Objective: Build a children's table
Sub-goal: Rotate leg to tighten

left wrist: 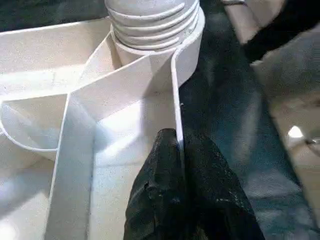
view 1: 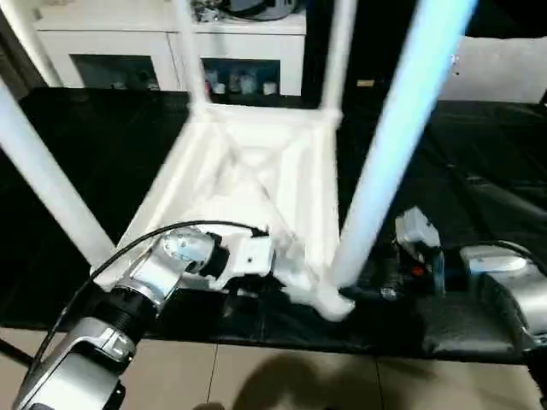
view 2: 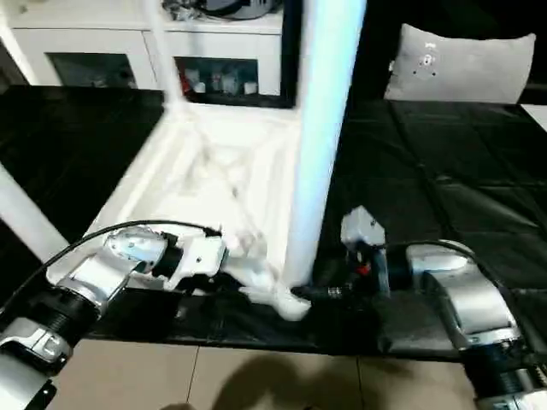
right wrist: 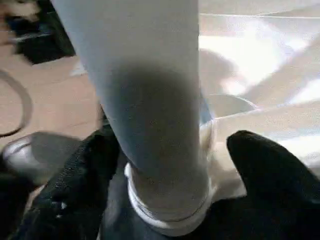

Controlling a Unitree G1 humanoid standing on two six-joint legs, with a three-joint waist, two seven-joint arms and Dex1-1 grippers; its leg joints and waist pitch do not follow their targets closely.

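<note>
One white plastic table [view 1: 256,184] lies upside down on the black-covered bench [view 1: 102,145], four smooth tapered legs [view 2: 320,145] up. Left gripper [left wrist: 177,165] pinches its ribbed rim; right gripper [right wrist: 165,175] gapes around the near-corner leg

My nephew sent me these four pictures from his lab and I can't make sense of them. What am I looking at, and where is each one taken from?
A two-armed humanoid robot is putting together a white children's table. The two wide pictures come from cameras in its head, looking down over its silver forearms. The tabletop lies upside down on a black-covered surface, its legs pointing up. The two close pictures come from cameras on the wrists. The left gripper is shut on the tabletop's rim wall. The right gripper has its black fingers spread either side of the nearest leg, close to where the leg enters its corner socket.
</note>
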